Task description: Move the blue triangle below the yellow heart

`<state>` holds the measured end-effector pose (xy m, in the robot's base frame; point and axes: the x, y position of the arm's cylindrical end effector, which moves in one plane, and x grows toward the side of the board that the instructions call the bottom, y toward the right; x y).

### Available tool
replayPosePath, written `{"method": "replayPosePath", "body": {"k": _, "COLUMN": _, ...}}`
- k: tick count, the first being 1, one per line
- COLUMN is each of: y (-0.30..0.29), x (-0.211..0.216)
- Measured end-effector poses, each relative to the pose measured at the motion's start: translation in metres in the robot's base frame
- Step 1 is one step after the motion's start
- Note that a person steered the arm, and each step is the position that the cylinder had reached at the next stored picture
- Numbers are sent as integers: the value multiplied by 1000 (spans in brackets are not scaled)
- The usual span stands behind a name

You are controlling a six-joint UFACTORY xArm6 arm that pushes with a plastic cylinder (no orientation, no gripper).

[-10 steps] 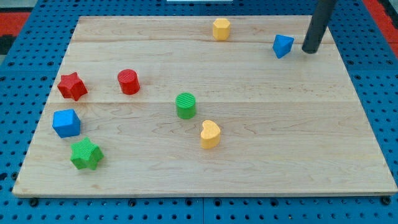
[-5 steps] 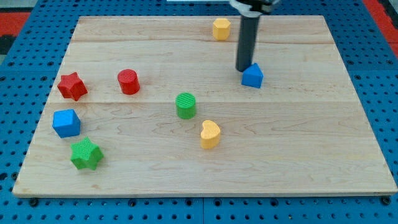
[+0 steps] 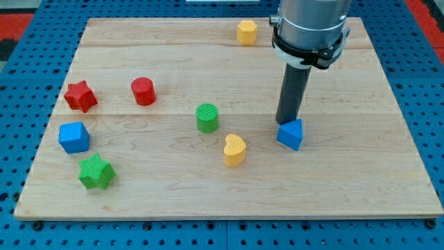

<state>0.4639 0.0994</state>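
The blue triangle [image 3: 291, 134] lies on the wooden board [image 3: 361, 160], to the right of the yellow heart [image 3: 234, 149] and a little higher in the view. My tip [image 3: 285, 123] rests at the triangle's upper left edge, touching it. The rod rises from there to the arm's grey end near the view's top.
A green cylinder [image 3: 207, 117] stands just up-left of the heart. A yellow hexagon block [image 3: 246, 32] is near the board's top edge. A red cylinder [image 3: 143, 91], a red star [image 3: 80, 96], a blue cube [image 3: 73, 137] and a green star [image 3: 95, 171] sit at the left.
My tip has pushed the blue triangle from the board's top right down and left, then further down, to a spot right of the yellow heart. The other blocks have not moved.
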Motion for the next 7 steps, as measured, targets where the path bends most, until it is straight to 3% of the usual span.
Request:
{"method": "replayPosePath", "body": {"k": 3, "y": 46, "x": 76}}
{"method": "replayPosePath", "body": {"k": 5, "y": 45, "x": 128}}
{"method": "replayPosePath", "body": {"k": 7, "y": -55, "x": 126}}
